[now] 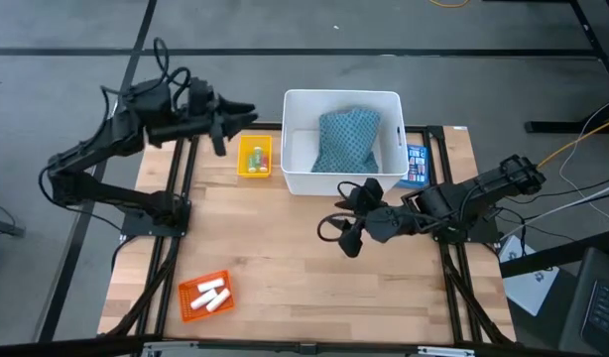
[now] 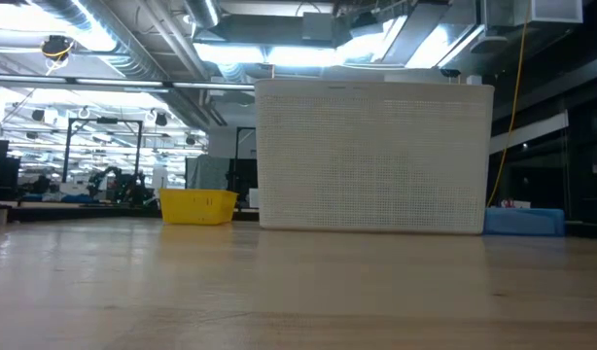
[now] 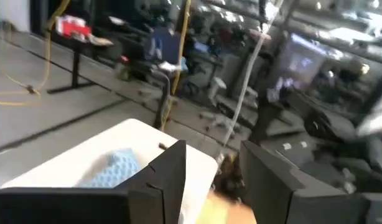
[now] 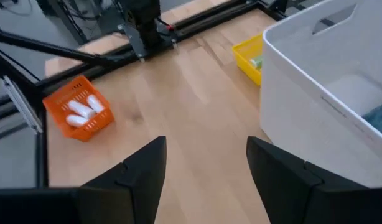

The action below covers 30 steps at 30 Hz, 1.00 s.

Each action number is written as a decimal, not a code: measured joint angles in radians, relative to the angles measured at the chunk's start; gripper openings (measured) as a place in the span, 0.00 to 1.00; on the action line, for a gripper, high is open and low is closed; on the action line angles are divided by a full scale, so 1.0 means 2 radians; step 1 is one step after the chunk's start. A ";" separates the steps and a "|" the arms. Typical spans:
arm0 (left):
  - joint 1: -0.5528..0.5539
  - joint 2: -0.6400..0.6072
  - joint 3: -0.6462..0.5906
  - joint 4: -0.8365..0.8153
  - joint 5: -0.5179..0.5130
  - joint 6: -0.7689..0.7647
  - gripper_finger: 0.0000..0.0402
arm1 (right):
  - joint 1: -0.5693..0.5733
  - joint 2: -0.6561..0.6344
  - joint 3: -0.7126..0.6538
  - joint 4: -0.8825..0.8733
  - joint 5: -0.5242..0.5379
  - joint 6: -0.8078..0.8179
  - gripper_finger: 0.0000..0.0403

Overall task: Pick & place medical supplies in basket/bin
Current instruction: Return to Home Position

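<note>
Little is left to spoil here, and the biggest hazard is the large, deep white rectangular plastic bin at the far middle of the pale wooden table. The left gripper hangs near the bin's far-left corner, fingers spread and holding nothing. I judge that a low or hasty swing back toward its base could clip the rim and shove the bin. The right gripper, also parted and empty, sits over bare wood just in front of the bin's near wall. A wide retreat might knock that wall, or the blue printed cardboard box just beside the bin's right side. The teal patterned cloth pouch lies crumpled inside the bin, beyond the right gripper and off to the left gripper's right, touched by neither. The small shallow yellow plastic tray stands just left of the bin, close on the near side of the left gripper; being light, it would likely slide at a brush. The small orange mesh tray sits at the near-left corner, well apart from both grippers, and holds three white cylindrical rolls. In the yellow tray lie a tiny pale green piece and a pink-red speck, the latter barely discernible.
</note>
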 joint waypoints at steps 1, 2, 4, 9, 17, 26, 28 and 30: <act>-0.010 -0.006 0.000 -0.011 -0.001 0.001 0.36 | -0.002 0.000 0.000 0.007 -0.004 -0.003 0.56; -0.020 -0.011 -0.001 -0.015 0.003 -0.005 0.36 | -0.005 0.000 0.000 0.013 -0.011 -0.014 0.56; -0.034 -0.017 -0.001 -0.010 0.006 -0.034 0.36 | -0.013 -0.006 0.000 0.033 -0.032 -0.040 0.56; -0.049 -0.028 -0.001 -0.017 0.009 -0.065 0.37 | -0.038 -0.037 0.000 0.116 -0.080 -0.119 0.56; -0.052 -0.030 -0.001 -0.015 0.027 -0.115 0.37 | -0.079 -0.114 0.000 0.263 -0.218 -0.265 0.56; -0.071 -0.058 0.000 -0.031 0.051 -0.016 0.36 | -0.073 -0.157 0.001 0.291 -0.248 -0.222 0.56; -0.086 -0.063 -0.005 -0.045 0.048 0.007 0.36 | -0.066 -0.158 0.000 0.251 -0.233 -0.223 0.56; -0.102 -0.074 -0.026 -0.045 0.025 0.003 0.36 | -0.055 -0.166 0.000 0.203 -0.204 -0.224 0.56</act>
